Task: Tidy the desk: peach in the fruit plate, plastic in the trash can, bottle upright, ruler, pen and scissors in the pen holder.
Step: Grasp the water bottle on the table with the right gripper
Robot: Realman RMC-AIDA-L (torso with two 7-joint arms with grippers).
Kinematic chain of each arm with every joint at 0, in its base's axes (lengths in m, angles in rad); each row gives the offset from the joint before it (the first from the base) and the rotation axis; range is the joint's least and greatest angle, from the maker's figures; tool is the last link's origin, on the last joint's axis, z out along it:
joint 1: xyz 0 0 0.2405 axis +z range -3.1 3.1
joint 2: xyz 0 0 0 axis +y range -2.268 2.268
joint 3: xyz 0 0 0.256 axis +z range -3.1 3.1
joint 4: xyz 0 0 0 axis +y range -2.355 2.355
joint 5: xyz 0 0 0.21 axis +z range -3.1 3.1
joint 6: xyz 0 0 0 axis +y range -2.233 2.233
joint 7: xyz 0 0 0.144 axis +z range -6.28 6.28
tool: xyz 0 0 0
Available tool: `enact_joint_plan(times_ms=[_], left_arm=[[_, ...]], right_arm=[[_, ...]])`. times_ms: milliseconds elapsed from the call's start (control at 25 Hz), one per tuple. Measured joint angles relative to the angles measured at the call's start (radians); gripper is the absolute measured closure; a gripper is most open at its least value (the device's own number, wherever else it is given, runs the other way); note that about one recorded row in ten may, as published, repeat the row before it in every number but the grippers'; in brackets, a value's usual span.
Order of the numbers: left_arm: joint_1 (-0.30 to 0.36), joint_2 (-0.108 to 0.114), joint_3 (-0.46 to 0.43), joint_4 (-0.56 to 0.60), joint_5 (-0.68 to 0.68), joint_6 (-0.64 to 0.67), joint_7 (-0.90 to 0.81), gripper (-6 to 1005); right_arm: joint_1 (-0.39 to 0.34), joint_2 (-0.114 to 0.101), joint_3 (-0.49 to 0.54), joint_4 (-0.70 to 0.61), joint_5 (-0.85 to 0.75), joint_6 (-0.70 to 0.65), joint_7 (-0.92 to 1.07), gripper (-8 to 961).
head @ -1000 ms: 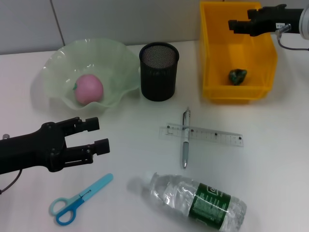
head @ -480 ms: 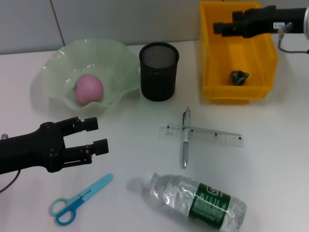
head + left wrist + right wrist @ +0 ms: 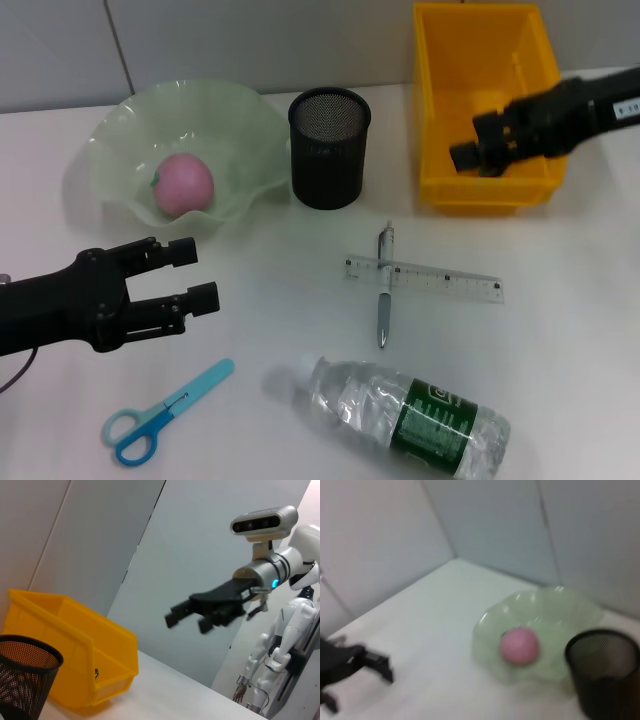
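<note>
A robotics lab is showing here: a white humanoid robot (image 3: 272, 655) is standing by plain grey wall panels (image 3: 200, 570), behind a white table (image 3: 560, 340).

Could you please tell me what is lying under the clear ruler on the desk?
A pen lies crosswise under the ruler, showing through the clear plastic; below both is the white desk. Nothing else is hidden there.
</note>
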Motion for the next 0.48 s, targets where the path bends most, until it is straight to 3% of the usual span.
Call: enact_joint_plan(times_ms=[280, 480], left_arm=[[0.0, -0.003, -0.012, 0.0, 0.0, -0.004, -0.001, 206], [-0.001, -0.005, -0.014, 0.0, 0.0, -0.007, -0.002, 207]], right_arm=[[0.09, -0.017, -0.033, 0.015, -0.126, -0.222, 0.088, 211], [0.13, -0.016, -0.127, 0.046, -0.182, -0.244, 0.12, 211]])
